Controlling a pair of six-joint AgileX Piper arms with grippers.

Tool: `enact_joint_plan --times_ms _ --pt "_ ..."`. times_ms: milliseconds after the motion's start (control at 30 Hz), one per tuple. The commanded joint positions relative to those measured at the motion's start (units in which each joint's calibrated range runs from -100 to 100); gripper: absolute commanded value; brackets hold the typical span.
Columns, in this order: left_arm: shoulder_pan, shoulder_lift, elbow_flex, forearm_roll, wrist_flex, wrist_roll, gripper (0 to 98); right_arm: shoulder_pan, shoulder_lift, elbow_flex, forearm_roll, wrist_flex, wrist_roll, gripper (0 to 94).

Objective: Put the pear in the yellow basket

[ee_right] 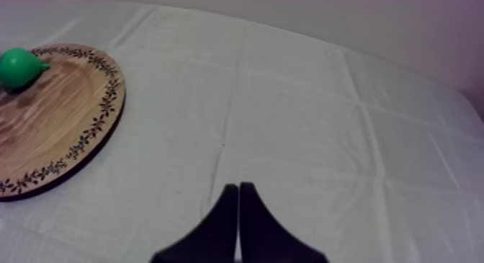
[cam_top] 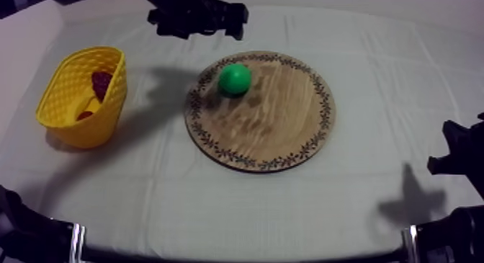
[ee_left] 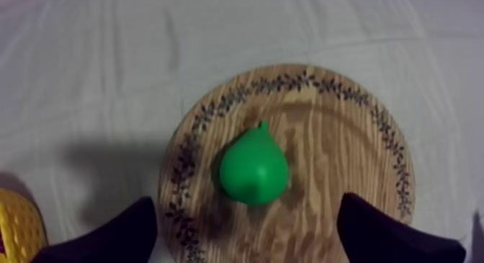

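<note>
Top view, from the left: the yellow basket (cam_top: 109,114) stands on the grey-white cloth (cam_top: 216,208) at my left side of the table, well apart from the wooden board (cam_top: 281,136). Something dark red (cam_top: 101,82) lies inside the basket, but I cannot tell which fruit it is. My left arm (cam_top: 196,17) comes in at the far edge of the table, beyond the board's rim and above the gap between basket and board.

Next comes the pear (cam_top: 235,78). It is green and lies on the board, on the half nearer the basket and close to the patterned rim at the far side.

Seen from my left wrist, my left gripper (ee_left: 246,207) hovers over the board (ee_left: 338,136) with its two black fingers (ee_left: 108,237) spread wide apart. The pear (ee_left: 253,167) sits on the wood just ahead of the space between them, touched by neither, with its narrow end pointing away from me. A corner of the basket (ee_left: 18,226) shows beside one finger.

Farthest right, my right arm (cam_top: 461,154) sits low at its own side. From my right wrist, my right gripper (ee_right: 238,194) has its fingers pressed together into a narrow wedge, holding nothing, over bare cloth well apart from the board (ee_right: 57,114) and the pear (ee_right: 18,66).
</note>
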Motion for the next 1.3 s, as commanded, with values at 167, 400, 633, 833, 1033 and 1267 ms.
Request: enact_joint_plan --times_ms 167,400,633,833,1033,1267 --pt "0.5 4.4 -0.1 0.31 0.0 0.5 95.7 0.0 0.0 0.1 0.0 0.0 0.0 0.5" --pt "0.9 11.5 -3.0 0.41 -0.2 1.6 95.5 0.0 0.0 0.1 0.0 0.0 0.0 0.5" --pt "0.9 18.5 -7.7 0.19 -0.5 2.4 94.3 0.0 0.0 0.1 0.0 0.0 0.0 0.5" --pt "0.5 23.3 -11.4 -0.33 -2.8 2.4 91.1 0.0 0.0 0.1 0.0 0.0 0.0 0.5" --pt "0.4 26.2 -14.2 -0.47 -3.2 2.1 89.4 0.0 0.0 0.1 0.0 0.0 0.0 0.5" --pt "0.9 28.2 -15.8 -0.83 -2.0 2.3 81.9 0.0 0.0 0.1 0.0 0.0 0.0 0.5"
